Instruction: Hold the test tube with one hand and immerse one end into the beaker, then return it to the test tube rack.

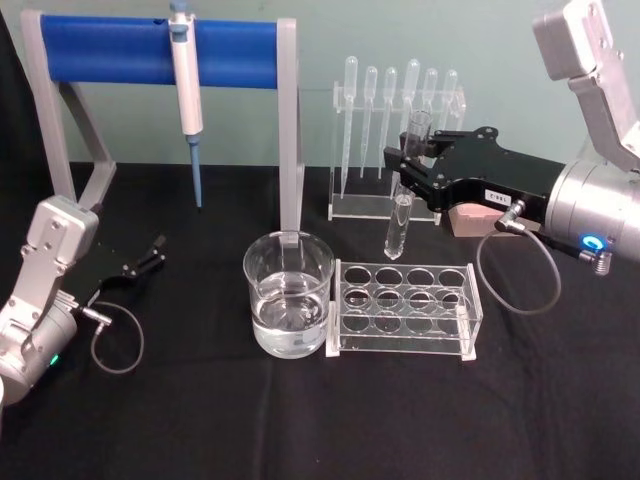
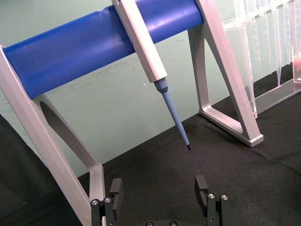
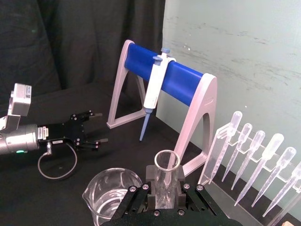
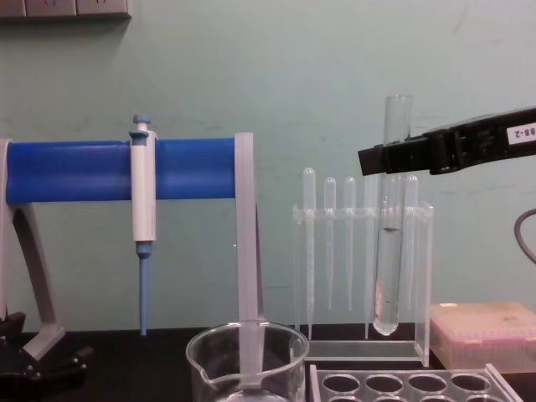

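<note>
Your right hand [image 1: 408,172] is pinching the test tube [image 1: 397,225] near its top, so it hangs upright to the right of the beaker [image 1: 262,275], above the rack [image 1: 400,342]. Your left hand [image 1: 150,255] is parked well left of the beaker, spread wide.

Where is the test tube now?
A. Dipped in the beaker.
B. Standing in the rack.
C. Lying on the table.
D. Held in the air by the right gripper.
D: the right gripper clamps the test tube upright in its jaws, bottom clear above the rack; the left gripper is parked at far left.
</note>
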`<move>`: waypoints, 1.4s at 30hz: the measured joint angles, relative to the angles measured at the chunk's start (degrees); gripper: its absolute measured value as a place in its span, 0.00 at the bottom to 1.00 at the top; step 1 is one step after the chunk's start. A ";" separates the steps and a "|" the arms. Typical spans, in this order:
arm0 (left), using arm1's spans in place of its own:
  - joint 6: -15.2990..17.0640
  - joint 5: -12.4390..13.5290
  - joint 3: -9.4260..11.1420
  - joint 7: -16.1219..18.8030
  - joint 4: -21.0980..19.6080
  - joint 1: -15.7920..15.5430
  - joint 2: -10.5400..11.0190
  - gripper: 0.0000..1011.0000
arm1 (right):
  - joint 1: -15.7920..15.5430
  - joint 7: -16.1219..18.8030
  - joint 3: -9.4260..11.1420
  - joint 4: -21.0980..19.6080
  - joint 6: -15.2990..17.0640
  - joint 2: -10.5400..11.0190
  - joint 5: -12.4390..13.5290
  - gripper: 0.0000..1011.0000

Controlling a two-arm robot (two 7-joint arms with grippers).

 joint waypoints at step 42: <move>0.00 0.00 0.00 0.00 0.00 0.01 0.00 0.99 | -0.07 0.01 0.07 0.00 -0.07 -0.07 0.00 0.22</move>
